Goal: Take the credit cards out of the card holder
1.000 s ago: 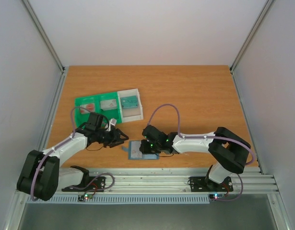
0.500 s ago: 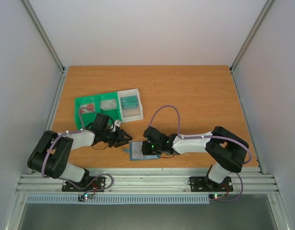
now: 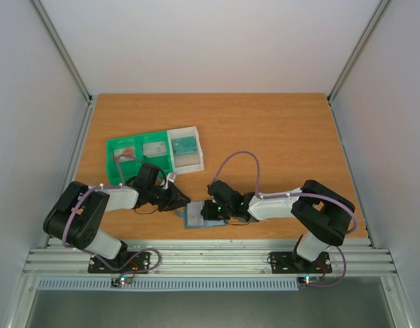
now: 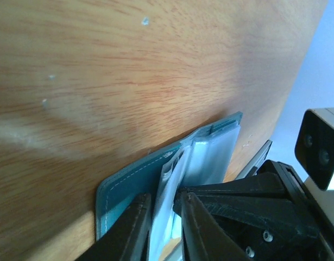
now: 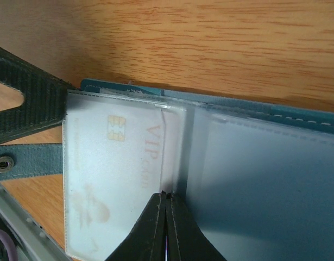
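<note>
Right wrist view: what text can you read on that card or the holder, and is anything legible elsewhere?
"VIP" - reddish letters running sideways on the pale card inside the card holder clear sleeve.
Fainter word beside it on the same card: too blurred to read.
Anything printed in the green tray, top view: too small to read.
Left wrist view: no text.

Blue-grey card holder [image 3: 193, 217], green tray [image 3: 136, 136], orange-brown wood-grain table [image 3: 278, 137].

White-and-black arms [image 3: 278, 203] with purple cables [image 3: 241, 152], green lights.
</note>
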`<action>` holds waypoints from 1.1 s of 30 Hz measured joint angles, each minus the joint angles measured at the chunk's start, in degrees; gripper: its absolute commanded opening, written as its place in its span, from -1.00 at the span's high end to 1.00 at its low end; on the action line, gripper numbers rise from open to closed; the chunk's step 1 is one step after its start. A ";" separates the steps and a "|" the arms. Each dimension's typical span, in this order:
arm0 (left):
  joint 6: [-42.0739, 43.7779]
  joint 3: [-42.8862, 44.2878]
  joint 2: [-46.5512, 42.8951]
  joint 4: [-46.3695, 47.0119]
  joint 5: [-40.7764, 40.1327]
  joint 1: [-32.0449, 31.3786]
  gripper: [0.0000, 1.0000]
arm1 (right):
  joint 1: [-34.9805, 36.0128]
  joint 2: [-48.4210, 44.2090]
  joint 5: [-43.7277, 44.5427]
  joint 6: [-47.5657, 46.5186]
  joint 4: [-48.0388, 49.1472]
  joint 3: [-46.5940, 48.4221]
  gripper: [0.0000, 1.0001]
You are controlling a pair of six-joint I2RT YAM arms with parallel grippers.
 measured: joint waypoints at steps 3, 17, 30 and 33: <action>-0.22 0.00 -0.02 0.00 0.00 -0.02 0.95 | -0.37 -0.02 -0.59 0.17 1.05 -0.55 0.94; 1.99 2.01 -1.53 -4.66 0.44 -0.04 0.99 | -1.42 -0.55 -3.23 -0.33 2.23 -0.81 0.76; 8.07 7.50 -3.65 -16.79 -0.63 -0.07 0.73 | -1.46 -8.90 -1.81 -5.40 -6.67 -0.37 0.76; 8.90 8.00 -3.65 -17.94 -0.57 -0.07 0.63 | -1.49 -9.44 -0.61 -6.51 -8.24 -0.13 0.81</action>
